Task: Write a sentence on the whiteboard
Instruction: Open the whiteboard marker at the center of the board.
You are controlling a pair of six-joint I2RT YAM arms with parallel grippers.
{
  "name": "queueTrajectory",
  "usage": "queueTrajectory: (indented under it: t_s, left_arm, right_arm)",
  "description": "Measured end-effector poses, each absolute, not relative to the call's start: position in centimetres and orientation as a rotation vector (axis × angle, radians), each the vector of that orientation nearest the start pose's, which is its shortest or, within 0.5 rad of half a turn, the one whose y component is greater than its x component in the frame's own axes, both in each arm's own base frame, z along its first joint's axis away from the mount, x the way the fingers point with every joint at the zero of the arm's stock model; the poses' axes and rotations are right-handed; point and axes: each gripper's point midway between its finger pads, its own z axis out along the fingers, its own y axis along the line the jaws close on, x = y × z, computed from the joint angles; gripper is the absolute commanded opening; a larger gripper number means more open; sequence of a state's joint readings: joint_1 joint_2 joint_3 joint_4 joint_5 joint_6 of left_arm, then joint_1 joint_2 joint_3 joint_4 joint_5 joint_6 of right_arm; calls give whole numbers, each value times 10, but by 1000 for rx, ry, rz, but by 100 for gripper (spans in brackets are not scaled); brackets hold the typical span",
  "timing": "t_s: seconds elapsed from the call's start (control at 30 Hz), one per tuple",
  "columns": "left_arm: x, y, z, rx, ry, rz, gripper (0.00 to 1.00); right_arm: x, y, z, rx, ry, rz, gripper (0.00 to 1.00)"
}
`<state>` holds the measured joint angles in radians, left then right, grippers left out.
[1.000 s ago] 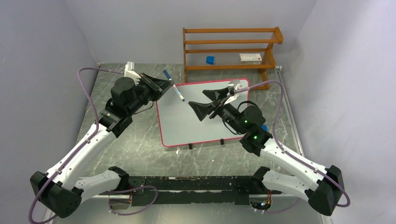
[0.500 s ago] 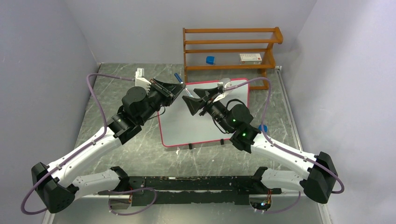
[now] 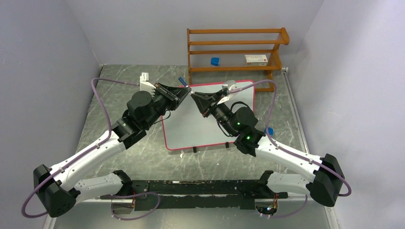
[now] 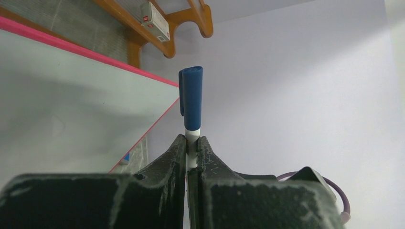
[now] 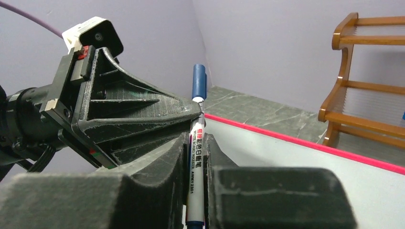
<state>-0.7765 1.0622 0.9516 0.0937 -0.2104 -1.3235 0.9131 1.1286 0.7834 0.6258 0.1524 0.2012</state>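
Observation:
The whiteboard (image 3: 210,125), white with a red-pink rim, lies flat on the table. No sentence shows on its surface. Above its far left corner the two grippers meet tip to tip. My left gripper (image 3: 187,91) is shut on a white marker (image 5: 196,153) just below its blue cap (image 4: 191,98). The right gripper (image 5: 196,139) is shut on the same marker's printed barrel. In the left wrist view the left gripper (image 4: 191,140) pinches the white barrel and the cap stands above its fingertips. The cap (image 3: 182,80) pokes out behind the grippers in the top view.
A wooden rack (image 3: 236,50) stands at the back of the table, holding a small blue object (image 3: 215,61) and a white and red box (image 3: 256,58). Another small blue object (image 3: 270,130) lies by the board's right edge. Grey walls close in on three sides.
Both arms swung toward each other over the board's far left corner. The right gripper went from wide open to shut on the marker's barrel. The left kept its hold.

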Motion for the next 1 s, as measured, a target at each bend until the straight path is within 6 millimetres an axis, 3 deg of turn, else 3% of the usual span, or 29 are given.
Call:
queueTrajectory:
  t_s: [0.03,0.13,0.3,0.43,0.57,0.7,0.83,1.0]
  left_arm:
    - [280,-279,362,-661,1667,-1427,5]
    - [281,-279,362,-663,1666,-1423,5]
    - [279,-276,356,-640,1681,-1383,38]
    - [281,-268,345,-550,1729,-1232,61]
    - [280,-253,351,-385,1741,-1050,79]
    - [273,-235,366,-171,1692,-893,88]
    - [265,-217,377,61,1645,-711,90]
    - [257,-217,396,362,1590,-569,88]
  right_arm:
    - [265,311,355,-337,1298,849,0]
    - [265,311,354,-337,1302,844,0]
    - [264,313,349,-357,1322,844,0]
    - [260,317,341,-410,1362,844,0]
    - [256,315,345,-461,1389,833,0]
    - [256,305,355,-497,1403,830,0]
    - [270,281,360,-525,1429,819,0]
    - [276,263,349,-607,1492,848,0]
